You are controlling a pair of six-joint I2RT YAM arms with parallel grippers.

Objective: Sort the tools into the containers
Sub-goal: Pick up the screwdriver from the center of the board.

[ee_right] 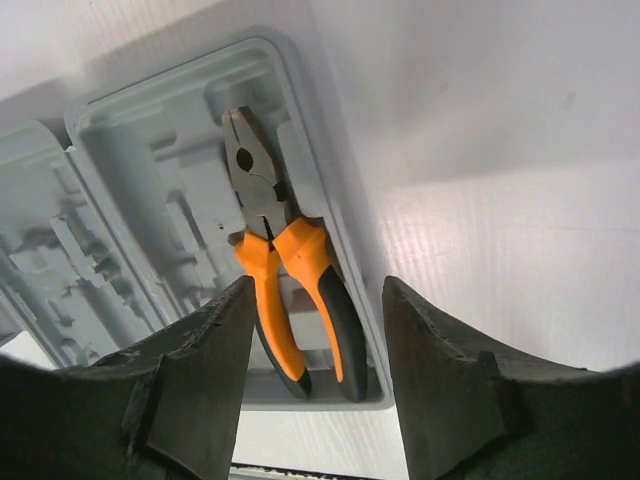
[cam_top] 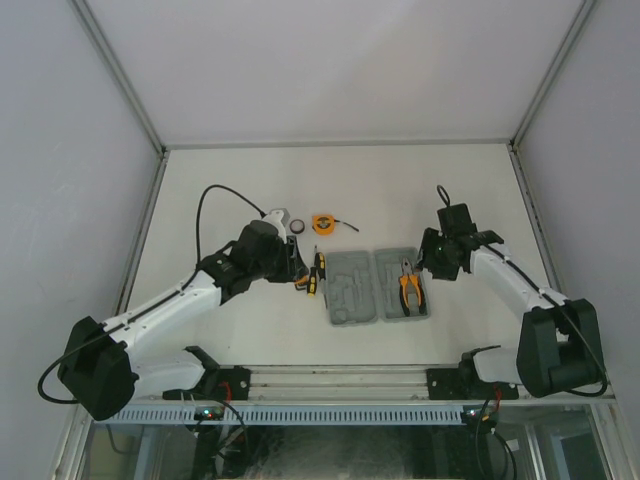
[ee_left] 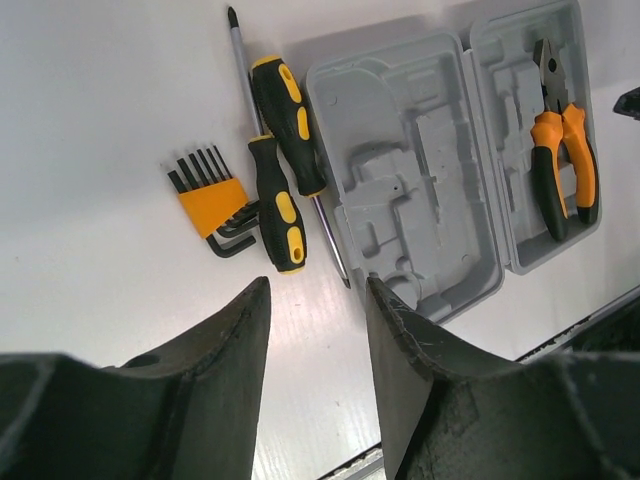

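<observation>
Pliers lie in the case's right half. Two screwdrivers and hex keys lie just left of it, with the ring and tape measure beyond. The left claw and right claw hang released, holding nothing.

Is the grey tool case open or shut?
Open. The tool case lies with both halves flat, recesses facing up; the pliers rest in one half.
</observation>
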